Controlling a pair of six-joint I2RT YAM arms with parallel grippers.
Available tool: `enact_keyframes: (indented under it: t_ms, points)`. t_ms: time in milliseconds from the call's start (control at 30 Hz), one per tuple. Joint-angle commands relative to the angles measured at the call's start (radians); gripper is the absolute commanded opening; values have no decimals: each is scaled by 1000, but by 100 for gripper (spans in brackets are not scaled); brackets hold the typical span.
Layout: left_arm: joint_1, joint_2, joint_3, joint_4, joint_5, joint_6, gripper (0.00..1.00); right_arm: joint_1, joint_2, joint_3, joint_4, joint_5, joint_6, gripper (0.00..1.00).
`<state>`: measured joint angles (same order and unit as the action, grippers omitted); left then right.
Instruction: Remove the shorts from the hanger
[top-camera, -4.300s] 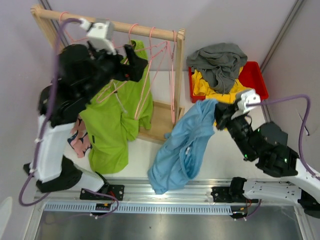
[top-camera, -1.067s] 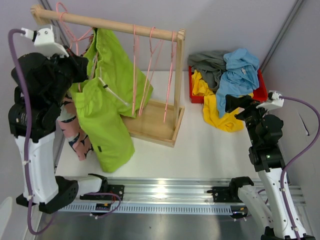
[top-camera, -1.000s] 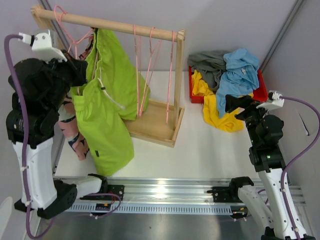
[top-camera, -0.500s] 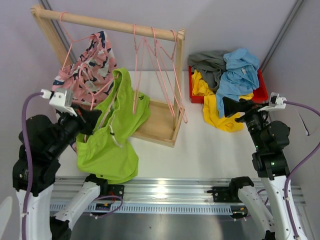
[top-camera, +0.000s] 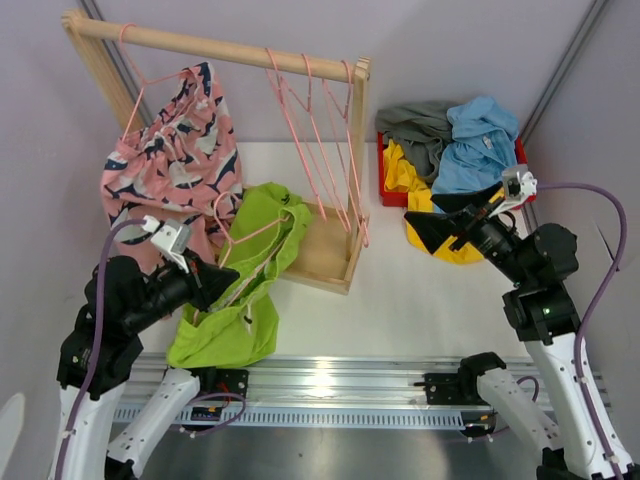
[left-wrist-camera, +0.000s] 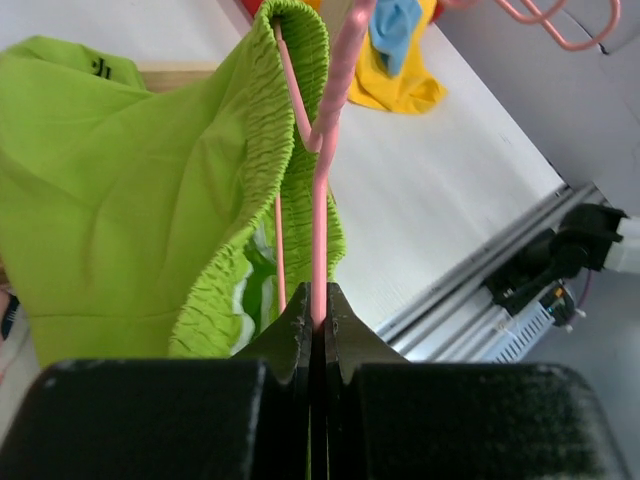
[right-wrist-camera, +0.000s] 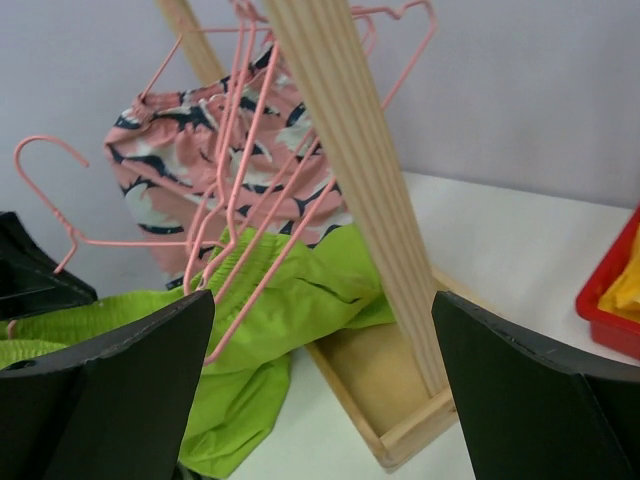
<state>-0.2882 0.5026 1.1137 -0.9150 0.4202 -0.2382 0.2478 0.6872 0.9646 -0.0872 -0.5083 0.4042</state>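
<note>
The lime green shorts (top-camera: 240, 290) sag on a pink hanger (top-camera: 252, 232) that is off the rail, their lower part bunched on the table near the rack's base. My left gripper (top-camera: 207, 287) is shut on that hanger's wire (left-wrist-camera: 320, 240), with the green waistband (left-wrist-camera: 250, 150) threaded over it. The pink patterned shorts (top-camera: 170, 160) hang from the rail's left end. My right gripper (top-camera: 428, 214) stands open and empty beside the yellow shorts (top-camera: 445, 240), facing the rack. Its wrist view shows the green shorts (right-wrist-camera: 300, 300) and the patterned shorts (right-wrist-camera: 200, 170) beyond its fingers (right-wrist-camera: 110, 390).
The wooden rack (top-camera: 210, 45) carries several empty pink hangers (top-camera: 310, 130), and its post (right-wrist-camera: 350, 180) and base tray (top-camera: 325, 250) stand between the arms. A red bin (top-camera: 381, 170) at the back right holds grey (top-camera: 420, 120) and light blue shorts (top-camera: 475, 140).
My left arm has dropped and pulled back toward the near left, dragging hanger and green shorts lower onto the table. My right gripper has turned but stayed almost in place.
</note>
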Motion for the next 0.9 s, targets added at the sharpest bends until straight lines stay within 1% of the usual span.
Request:
enact_keyframes:
  t_ms: [0, 100, 200, 300, 367, 400, 433, 567, 667, 700, 733, 867]
  points:
    - [-29, 21, -8, 13, 63, -36, 0, 45, 32, 63, -2, -56, -53, 99]
    - [-72, 1, -32, 19, 94, -42, 0, 83, 41, 75, -9, -56, -76, 100]
    - [-117, 33, -2, 21, 170, -49, 0, 102, 66, 103, -37, -90, -105, 99]
    - [-155, 99, 113, 8, 239, -35, 0, 104, 98, 140, -83, -113, -142, 99]
    - [-183, 144, 240, 1, 250, -27, 0, 102, 112, 151, -106, -105, -174, 99]
    - [-189, 160, 273, -16, 250, -12, 0, 102, 113, 164, -111, -90, -185, 99]
    - [-206, 172, 358, -19, 236, -10, 0, 103, 117, 174, -127, -85, -194, 99]
    - [-218, 227, 472, -21, 197, -4, 0, 100, 135, 223, -164, -105, -240, 99]
    - [-218, 254, 514, -16, 212, -10, 0, 102, 152, 247, -168, -170, -229, 99]
    - [-218, 266, 524, -15, 224, -10, 0, 102, 156, 249, -161, -191, -203, 99]
    - [-220, 270, 523, -12, 229, -12, 0, 102, 159, 244, -142, -229, -188, 99]
    - [-221, 278, 534, -2, 247, -22, 0, 126, 158, 205, -62, -275, -110, 99]
